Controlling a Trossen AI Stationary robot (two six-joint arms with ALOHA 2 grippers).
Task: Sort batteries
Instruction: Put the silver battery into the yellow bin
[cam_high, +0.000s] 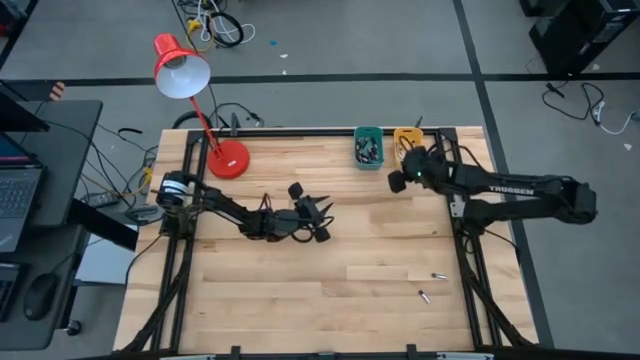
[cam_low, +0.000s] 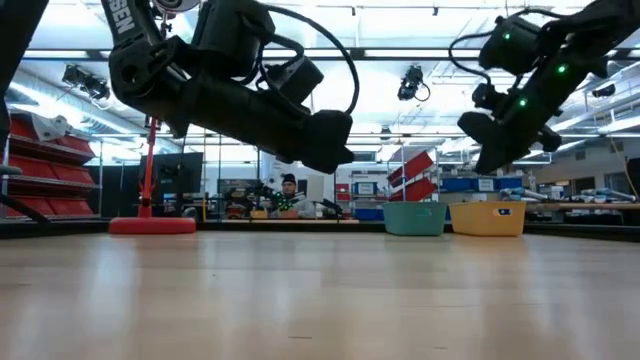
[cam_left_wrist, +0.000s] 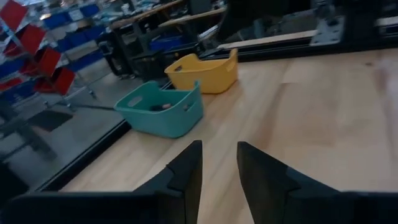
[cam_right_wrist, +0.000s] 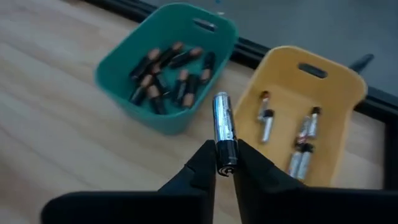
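Note:
My right gripper (cam_right_wrist: 225, 157) is shut on a battery (cam_right_wrist: 222, 124) with a silvery body and a dark end. It hovers just on the near side of the teal bin (cam_right_wrist: 165, 68) and the yellow bin (cam_right_wrist: 298, 118) at the table's far edge. The teal bin holds several dark cells with coppery ends, the yellow bin several silvery ones. Two loose batteries (cam_high: 438, 276) (cam_high: 423, 296) lie on the wood near the right front. My left gripper (cam_left_wrist: 219, 155) stands open over the table's middle with nothing between its fingers. My right gripper pinches the battery's dark end (cam_right_wrist: 226, 152) between its two fingertips. The fingers slant downward from the table's right side toward the bins. The battery runs on past the fingertips along their line, silvery end foremost, lifted clear of the table and the bins.
A red desk lamp (cam_high: 183, 68) stands on its round base (cam_high: 230, 158) at the far left of the table. Black frame rails (cam_high: 300, 131) run along the table's edges. Bare wood (cam_high: 330, 290) spreads across the near half.

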